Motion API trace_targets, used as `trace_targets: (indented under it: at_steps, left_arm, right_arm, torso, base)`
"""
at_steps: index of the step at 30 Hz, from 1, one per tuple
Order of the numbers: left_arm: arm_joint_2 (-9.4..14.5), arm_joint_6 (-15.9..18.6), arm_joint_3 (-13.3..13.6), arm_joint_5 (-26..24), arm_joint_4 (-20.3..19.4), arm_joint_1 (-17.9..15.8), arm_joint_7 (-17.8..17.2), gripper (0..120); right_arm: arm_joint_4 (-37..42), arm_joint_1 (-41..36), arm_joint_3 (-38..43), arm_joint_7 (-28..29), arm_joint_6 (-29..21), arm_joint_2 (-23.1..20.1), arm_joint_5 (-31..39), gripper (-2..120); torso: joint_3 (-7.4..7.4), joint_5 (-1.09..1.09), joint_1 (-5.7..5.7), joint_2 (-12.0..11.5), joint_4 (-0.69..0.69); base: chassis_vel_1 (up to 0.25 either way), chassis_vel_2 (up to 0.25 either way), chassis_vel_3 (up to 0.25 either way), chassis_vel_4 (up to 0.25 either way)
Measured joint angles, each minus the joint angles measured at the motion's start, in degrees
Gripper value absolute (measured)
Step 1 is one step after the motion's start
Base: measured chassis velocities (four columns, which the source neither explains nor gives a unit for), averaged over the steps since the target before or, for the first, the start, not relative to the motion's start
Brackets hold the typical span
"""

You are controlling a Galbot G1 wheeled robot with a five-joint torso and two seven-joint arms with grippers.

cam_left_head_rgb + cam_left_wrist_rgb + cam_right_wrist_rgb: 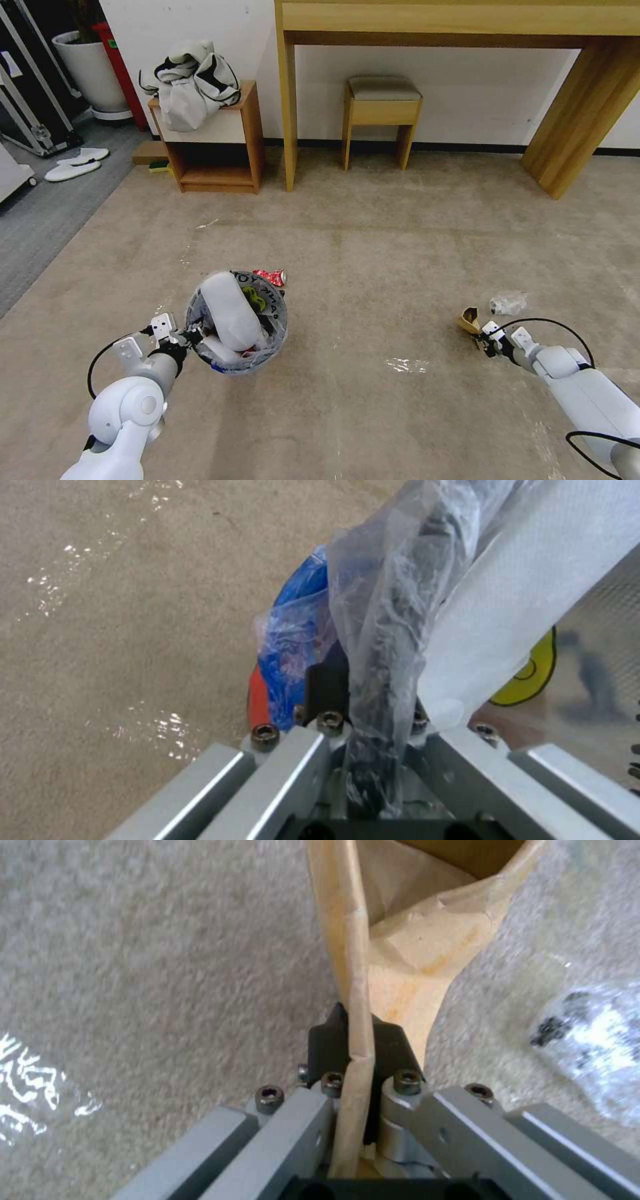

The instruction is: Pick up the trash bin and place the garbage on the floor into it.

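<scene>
Cardboard (469,321), pinched in right gripper (485,337) at lower right, lies rightward of bin (238,321), whose rim left gripper (190,335) clamps.

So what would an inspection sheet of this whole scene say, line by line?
Surface: beige carpet with shiny tape marks.
Job's things: bin holds a white slipper; red can lies beside the bin; plastic wad lies on the carpet.
Clutter: grey garment heaped on a small cabinet.
Grippers: left gripper clamps the bin's bagged rim; right gripper pinches a cardboard scrap.
Cables: black cable loops at the right wrist.
Surroundings: wooden desk, stool, white planter, slipper pair on grey flooring.
</scene>
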Motion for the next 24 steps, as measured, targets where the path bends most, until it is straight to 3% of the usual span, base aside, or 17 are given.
trace_targets:
  at_steps: [9,14,20,24]
  left_arm:
    - [0.2,0.0,0.2,0.9,-0.8,0.9,0.1,0]
    - [0.2,-0.1,-0.3,1.1,-1.4,1.7,-0.6,0]
    - [0.8,0.5,-0.6,0.6,-3.5,3.4,-2.0,0]
    - [1.1,1.2,-0.5,-0.5,-4.5,3.8,-2.8,0]
  right_arm:
    - [9.2,-3.3,1.0,1.0,-1.5,-3.3,2.9,0]
    - [16.6,-6.0,3.0,1.8,-1.9,-4.9,4.5,0]
    - [32.4,-11.8,7.0,3.3,-2.1,-8.3,10.7,0]
    - [37.5,-13.3,8.0,3.3,-1.0,-9.2,14.3,0]
  torso:
    - [0.00,-0.01,0.00,0.0,-0.03]
    - [0.00,0.00,0.00,0.0,0.02]
    - [0.00,-0.01,0.00,0.0,-0.01]
    - [-0.01,-0.01,0.00,0.0,-0.01]
  base:
    - [0.000,0.000,0.000,0.000]
    - [0.000,0.000,0.000,0.000]
    - [0.000,0.000,0.000,0.000]
    - [0.000,0.000,0.000,0.000]
